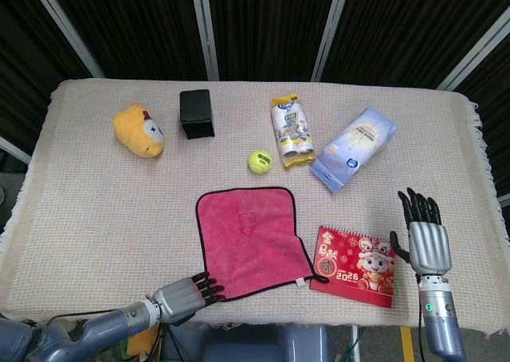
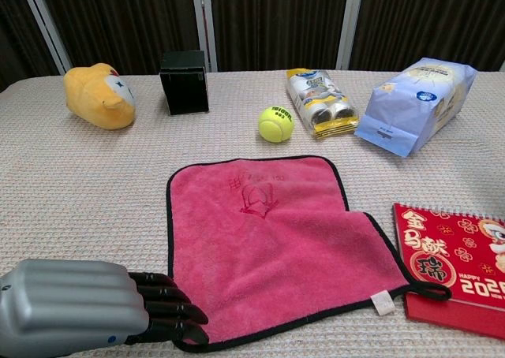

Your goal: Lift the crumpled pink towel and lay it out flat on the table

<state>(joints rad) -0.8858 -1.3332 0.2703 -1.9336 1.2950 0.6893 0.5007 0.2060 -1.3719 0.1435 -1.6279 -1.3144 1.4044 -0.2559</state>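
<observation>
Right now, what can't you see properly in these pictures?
- Left hand: the chest view's bottom edge cuts it off, and its fingertips hide the towel corner, so whether it pinches the towel is unclear.
- Right hand: outside the chest view, seen from the back only in the head view.
- Calendar: cut off by the chest view's right edge.
- Print on the roll pack and blue bag: too small to read.
</observation>
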